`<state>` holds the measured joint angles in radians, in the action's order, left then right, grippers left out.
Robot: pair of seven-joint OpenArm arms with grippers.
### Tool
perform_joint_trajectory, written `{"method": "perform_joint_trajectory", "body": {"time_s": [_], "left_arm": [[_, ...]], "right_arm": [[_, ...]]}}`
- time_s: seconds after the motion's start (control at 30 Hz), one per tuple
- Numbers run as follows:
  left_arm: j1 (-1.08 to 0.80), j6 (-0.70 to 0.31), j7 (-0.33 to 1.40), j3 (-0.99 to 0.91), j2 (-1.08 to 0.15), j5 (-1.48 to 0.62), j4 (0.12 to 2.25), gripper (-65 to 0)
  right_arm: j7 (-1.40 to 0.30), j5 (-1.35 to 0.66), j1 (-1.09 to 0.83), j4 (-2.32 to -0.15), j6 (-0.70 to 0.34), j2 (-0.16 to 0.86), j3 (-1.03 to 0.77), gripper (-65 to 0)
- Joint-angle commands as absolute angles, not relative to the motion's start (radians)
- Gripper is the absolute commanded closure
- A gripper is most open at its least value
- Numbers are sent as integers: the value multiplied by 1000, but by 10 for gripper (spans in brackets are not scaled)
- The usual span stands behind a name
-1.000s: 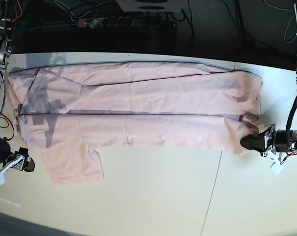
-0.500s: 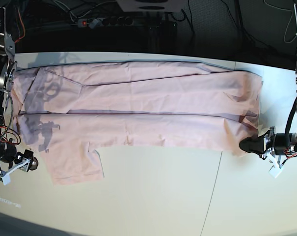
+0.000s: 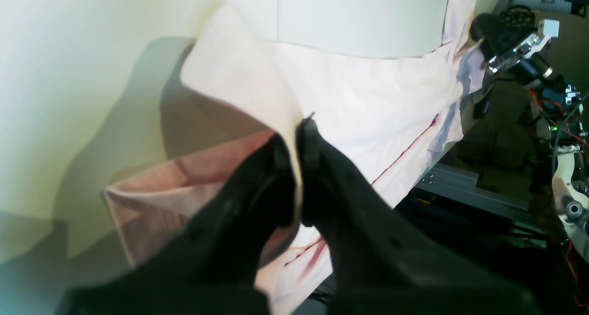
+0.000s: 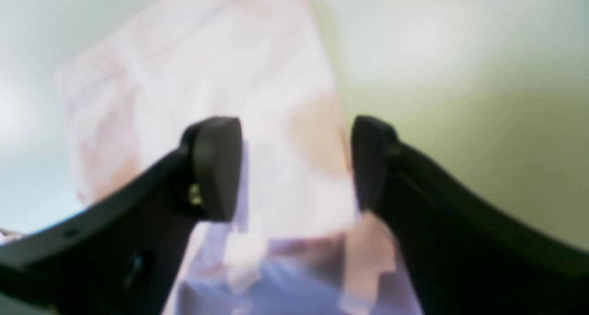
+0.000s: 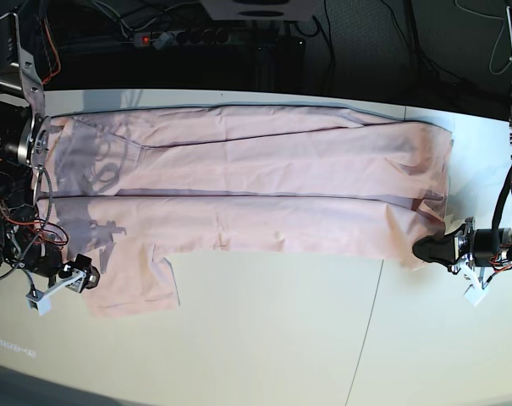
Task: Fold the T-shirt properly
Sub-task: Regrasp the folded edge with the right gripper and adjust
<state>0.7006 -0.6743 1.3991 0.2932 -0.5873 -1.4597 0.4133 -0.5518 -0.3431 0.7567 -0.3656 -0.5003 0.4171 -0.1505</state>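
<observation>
One T-shirt (image 5: 256,182) lies spread across the far half of the table (image 5: 272,338), pale pink, plain side up, stretched from one side of the base view to the other. Two long creases run along its length. One sleeve (image 5: 129,279) sticks out toward the near edge on that view's left. No lettering or label shows.

Two arms are in view, one at each end of the shirt. The left gripper (image 5: 418,248), on the base view's right, is clamped on the shirt's near corner there; the left wrist view shows its two black fingers (image 3: 317,149) pressed together with a thin fold of pink cloth (image 3: 257,89) rising between them, the corner lifted off the table and casting a shadow.

The right gripper (image 5: 85,278), on the base view's left, sits at the outer edge of the sleeve. Its two pads (image 4: 216,167) stand wide apart with nothing between them; blurred pink cloth lies below. Whether it touches the cloth cannot be told.

One power strip (image 5: 179,37) lies behind the table among dark cables.
</observation>
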Motion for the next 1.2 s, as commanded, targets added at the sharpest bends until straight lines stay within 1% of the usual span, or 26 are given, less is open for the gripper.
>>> {"method": "perform_joint_trajectory", "body": {"time_s": [0.0,0.27,0.3,0.33,0.37,0.4,0.47,0.5,0.67,0.77,1.07,1.17], "left_arm": [[731,-698,1396,290,-604,-1484,426,0],[731,-698,1396,290,-604,-1484,426,0],[731,-698,1396,290,-604,-1484,426,0],[731,-698,1396,290,-604,-1484,426,0],[731,-698,1396,290,-604,-1484,426,0],[731,-698,1396,290,-604,-1484,426,0],[731,-698,1396,290,-604,-1484,426,0],[731,-698,1396,290,-604,-1484,426,0],[731,-698,1396,290,-604,-1484,426,0],[731,-698,1396,290,-604,-1484,426,0],[725,-698,1396,289,-640,-1484,426,0],[725,-698,1396,290,-654,-1484,426,0]], "right_arm": [[-574,-328,772,-369,-535,410,-151,-382],[-572,-241,772,-369,-538,365,-150,-381],[-569,-240,772,-370,-538,369,-150,-379],[-568,-239,772,-372,-538,372,-150,-360],[-568,-239,772,-376,-538,376,-150,-310],[-567,-239,772,-383,-538,380,-150,-238],[-553,-239,772,-394,-538,388,-150,-59],[-545,-239,772,-398,-538,393,-150,0],[-542,-239,772,-433,-541,422,-150,0],[-546,-260,767,-483,-582,437,-150,0],[-744,-564,688,-762,-599,533,-150,0],[-778,-676,645,-821,-602,571,-150,0]]}}
